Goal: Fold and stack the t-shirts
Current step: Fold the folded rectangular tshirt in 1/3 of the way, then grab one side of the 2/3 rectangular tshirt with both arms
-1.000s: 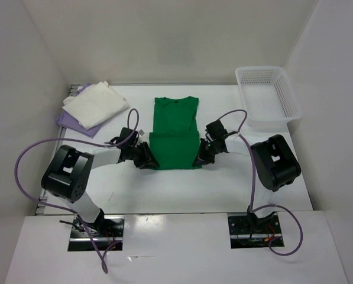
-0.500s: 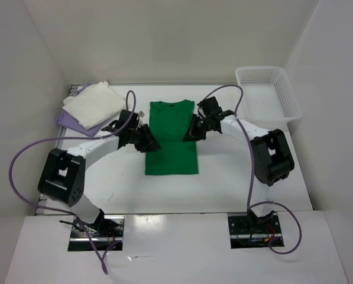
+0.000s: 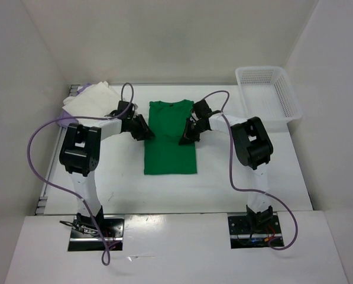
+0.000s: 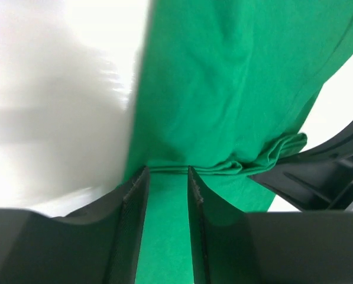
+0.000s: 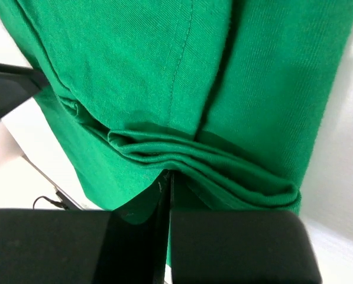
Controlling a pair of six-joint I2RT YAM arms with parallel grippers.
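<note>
The green t-shirt (image 3: 170, 145) lies flat and long in the middle of the table, collar at the far end. My left gripper (image 3: 143, 129) rests at its left edge, about mid-length. In the left wrist view the left gripper (image 4: 167, 168) is open, with flat green cloth (image 4: 223, 77) showing below the gap and a fold at the tips. My right gripper (image 3: 187, 131) is over the shirt's right edge. Close up, the right gripper (image 5: 169, 173) is shut, tips against a layered fold of green cloth (image 5: 135, 71). The cream t-shirt (image 3: 92, 99) lies folded at the far left on the lavender one (image 3: 75, 89).
A white mesh basket (image 3: 294, 106) stands at the far right corner. White walls close in the table on three sides. Each arm's purple cable loops above the table near the shirt. The right gripper's dark body (image 4: 324, 171) shows close by in the left wrist view.
Both grippers moved from the shirt's near corners up along its sides to mid-length. The shirt's near half lies flat.
</note>
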